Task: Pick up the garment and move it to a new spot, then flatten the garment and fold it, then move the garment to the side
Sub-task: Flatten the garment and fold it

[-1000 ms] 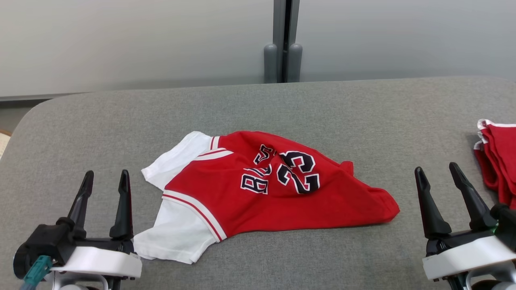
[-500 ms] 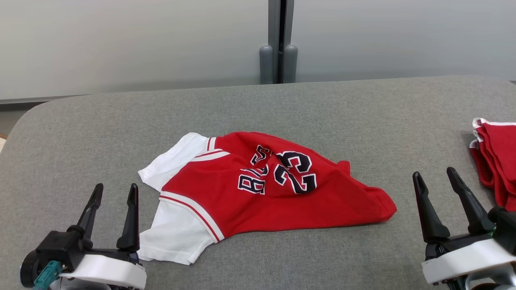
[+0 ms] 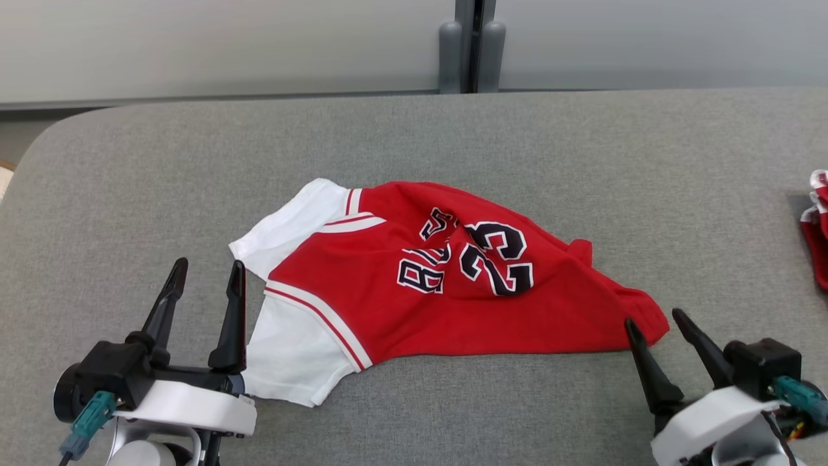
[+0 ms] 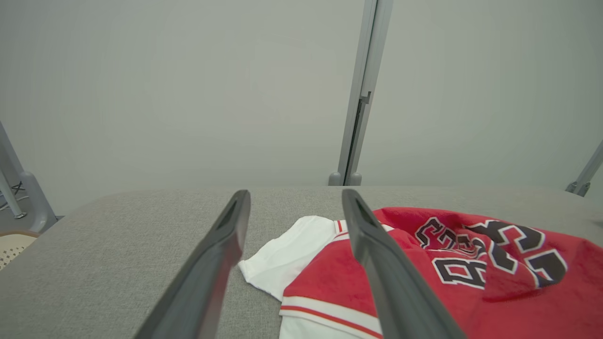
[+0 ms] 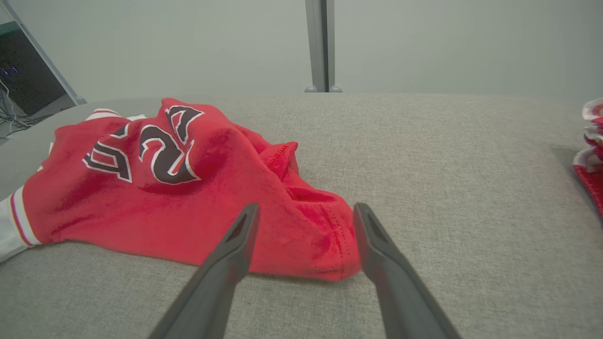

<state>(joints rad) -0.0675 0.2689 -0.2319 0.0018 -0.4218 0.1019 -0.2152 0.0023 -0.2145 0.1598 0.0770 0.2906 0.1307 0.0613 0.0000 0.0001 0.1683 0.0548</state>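
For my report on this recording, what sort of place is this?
Probably an office or lab test area: a grey fabric-covered table, plain pale partition panels joined by a grey metal post, and a stack of red garments at the table's right.

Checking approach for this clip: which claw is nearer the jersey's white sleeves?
Left. The left claw stands just beside the white sleeves; the right claw is at the opposite, red end of the jersey.

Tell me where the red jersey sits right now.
In the head view the red jersey lies crumpled mid grey surface, white sleeves beside the left end effector, red hem corner at the right end effector.
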